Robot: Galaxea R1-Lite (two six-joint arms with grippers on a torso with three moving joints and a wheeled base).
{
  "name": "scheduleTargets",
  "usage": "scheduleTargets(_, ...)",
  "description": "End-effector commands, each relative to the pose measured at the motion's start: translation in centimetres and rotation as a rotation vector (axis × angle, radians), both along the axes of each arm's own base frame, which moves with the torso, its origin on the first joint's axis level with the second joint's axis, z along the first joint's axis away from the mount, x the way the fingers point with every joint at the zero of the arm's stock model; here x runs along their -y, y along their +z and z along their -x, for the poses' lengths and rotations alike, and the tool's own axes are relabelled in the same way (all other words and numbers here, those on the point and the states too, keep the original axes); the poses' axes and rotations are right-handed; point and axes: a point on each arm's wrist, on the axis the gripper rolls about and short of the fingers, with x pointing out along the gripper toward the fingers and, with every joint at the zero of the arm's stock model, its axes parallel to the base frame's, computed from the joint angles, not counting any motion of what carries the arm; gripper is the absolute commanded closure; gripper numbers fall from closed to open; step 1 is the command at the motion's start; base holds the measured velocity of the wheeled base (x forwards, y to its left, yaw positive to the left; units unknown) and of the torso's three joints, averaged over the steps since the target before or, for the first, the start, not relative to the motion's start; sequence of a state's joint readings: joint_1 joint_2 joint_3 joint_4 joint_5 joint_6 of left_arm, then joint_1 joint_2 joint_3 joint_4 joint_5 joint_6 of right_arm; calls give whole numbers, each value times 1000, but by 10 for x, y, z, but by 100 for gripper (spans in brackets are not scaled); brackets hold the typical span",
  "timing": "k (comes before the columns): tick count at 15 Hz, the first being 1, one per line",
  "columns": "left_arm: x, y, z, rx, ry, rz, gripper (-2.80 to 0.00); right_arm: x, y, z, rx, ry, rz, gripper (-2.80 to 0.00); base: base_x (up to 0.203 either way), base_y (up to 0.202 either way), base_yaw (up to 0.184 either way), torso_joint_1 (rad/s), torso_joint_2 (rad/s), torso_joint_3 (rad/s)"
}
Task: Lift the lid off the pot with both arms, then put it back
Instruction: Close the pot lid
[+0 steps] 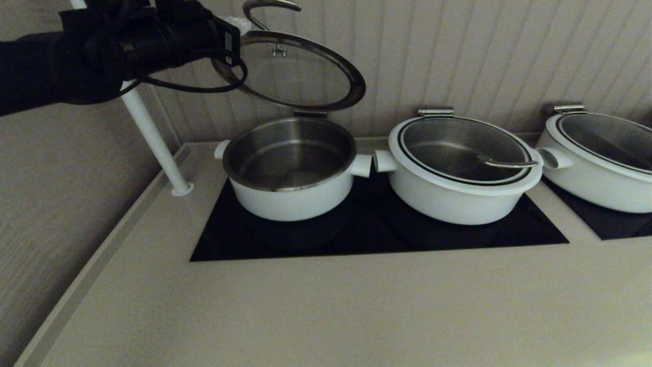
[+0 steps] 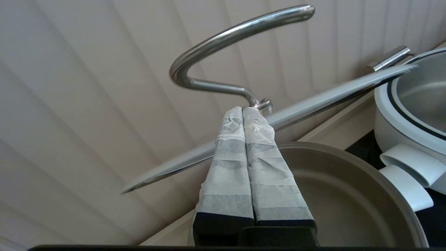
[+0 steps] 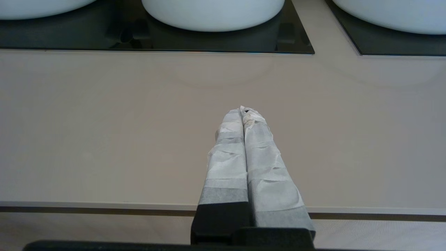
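The pot (image 1: pixel 290 168) stands open on the left of the black hob, its steel inside bare. The lid (image 1: pixel 295 71) is tilted up above the pot's back rim, against the wall, with its steel wire handle (image 1: pixel 270 7) on top. My left gripper (image 1: pixel 237 25) is up at the lid's left side. In the left wrist view the left gripper (image 2: pixel 243 109) is shut, its tips against the foot of the handle (image 2: pixel 226 35), with the lid (image 2: pixel 313 101) seen edge-on and the pot (image 2: pixel 348 195) below. My right gripper (image 3: pixel 244 109) is shut and empty, low over the counter in front of the hob.
A wider white pot (image 1: pixel 458 173) with its lid on stands just right of the open pot, handles almost touching. A third pot (image 1: pixel 601 158) is at far right. A white pole (image 1: pixel 153 137) rises at the left. The panelled wall is close behind.
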State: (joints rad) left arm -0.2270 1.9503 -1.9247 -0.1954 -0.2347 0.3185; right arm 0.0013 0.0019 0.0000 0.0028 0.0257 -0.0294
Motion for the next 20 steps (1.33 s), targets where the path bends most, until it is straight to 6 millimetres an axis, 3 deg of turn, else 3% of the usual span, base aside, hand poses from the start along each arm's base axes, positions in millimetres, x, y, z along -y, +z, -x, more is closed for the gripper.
scheduleTargets(1, -2, 8, 7, 21, -1, 2, 0, 0, 0, 0, 0, 2, 0, 0, 0, 0, 0, 0, 0, 0)
scheduleTargets(7, -3, 12, 15, -3, -2, -14, 0, 0, 0, 0, 0, 1, 1, 0, 0, 0, 0, 0, 0, 0)
scheduleTargets(20, 3, -12, -9, -36, -3, -23, 0, 0, 0, 0, 0, 1, 1, 0, 0, 0, 0, 0, 0, 0)
